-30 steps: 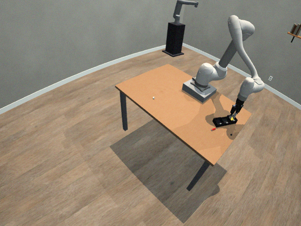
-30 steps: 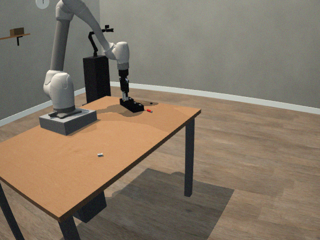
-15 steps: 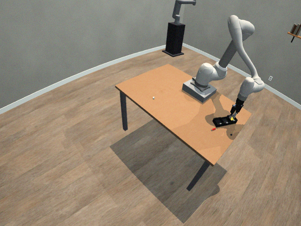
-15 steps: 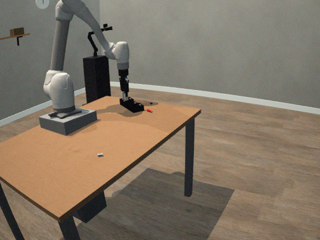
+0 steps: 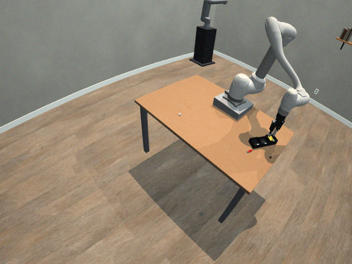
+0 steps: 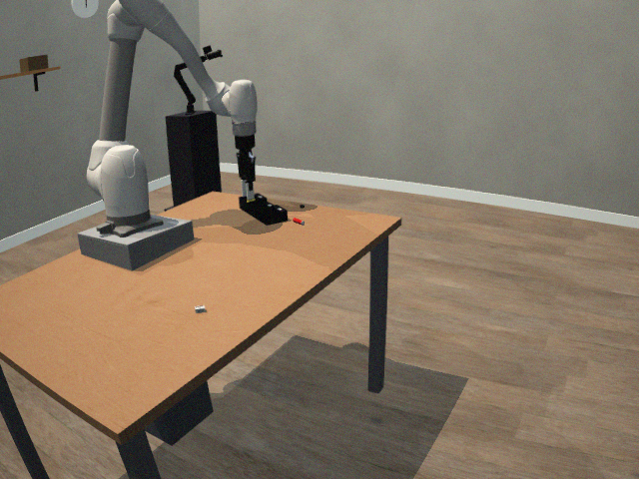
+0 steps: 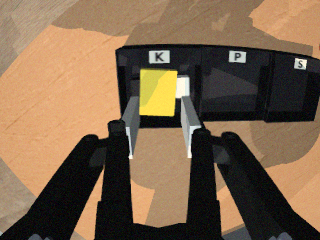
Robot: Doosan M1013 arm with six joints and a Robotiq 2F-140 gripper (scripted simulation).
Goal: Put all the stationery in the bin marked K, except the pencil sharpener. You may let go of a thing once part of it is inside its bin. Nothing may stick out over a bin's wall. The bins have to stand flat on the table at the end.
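Note:
A black row of three bins [image 5: 263,141] marked K, P and S stands near the table's right end; it also shows in the exterior view [image 6: 263,209]. In the wrist view a yellow pad [image 7: 158,92] lies inside bin K [image 7: 160,87], with a small white thing [image 7: 182,87] beside it. My gripper [image 7: 160,108] hangs just over bin K, its fingers slightly apart on either side of the pad with a small gap on each side. A small red item [image 5: 249,150] lies on the table in front of the bins. A small black item [image 5: 270,156] lies beyond it near the table's edge.
A small white-grey object [image 5: 179,114] lies alone far off on the table's left half. The arm's grey base [image 5: 232,105] stands at the table's back edge. Bins P [image 7: 236,87] and S [image 7: 294,90] look empty. The table edge is close behind the bins.

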